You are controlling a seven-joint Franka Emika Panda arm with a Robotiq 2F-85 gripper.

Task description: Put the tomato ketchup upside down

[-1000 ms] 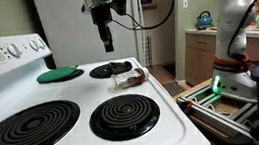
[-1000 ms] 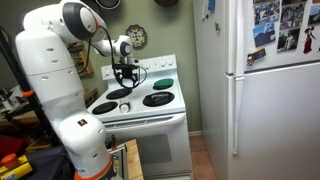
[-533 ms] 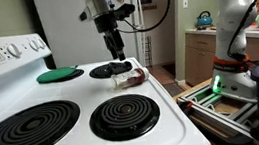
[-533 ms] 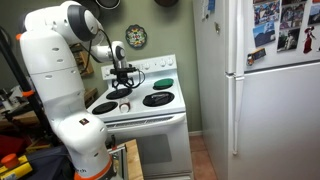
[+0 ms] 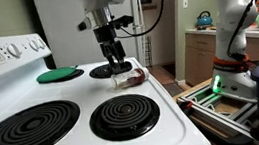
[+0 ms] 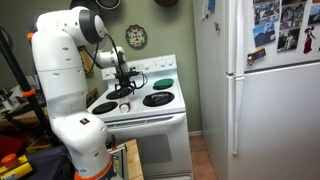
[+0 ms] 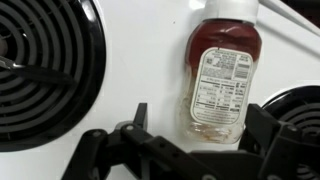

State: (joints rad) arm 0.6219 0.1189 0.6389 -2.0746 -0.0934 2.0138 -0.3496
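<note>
wrist view shows the tomato ketchup (image 7: 222,85) lying flat on its side on the white counter (image 7: 140,50), label facing up and pale cap end toward the top of the picture. the tool (image 7: 200,140) comes in from the bottom edge with its jaws spread wide and nothing pinched. the bottle's base end sits in the gap between the two dark fingers (image 7: 137,122). a strip of bare counter shows between that finger and the bottle. the opposite finger stands just beside the bottle's other flank, and i cannot tell whether it touches. a large coil burner (image 7: 40,70) lies to one side of the bottle and part of another burner (image 7: 300,110) to the other side.

in an exterior view the tool (image 5: 119,66) hangs just above the bottle (image 5: 129,79) and points down at it. the bottle lies on the counter (image 5: 176,117) between a back burner (image 5: 104,72) and a front burner (image 5: 123,116), close to the back one. a flat green disc (image 5: 59,74) rests well apart from the bottle, beyond the back burner.

in an exterior view the tool (image 6: 124,88) is low over the counter (image 6: 150,112). the bottle is small but can be made out there.
</note>
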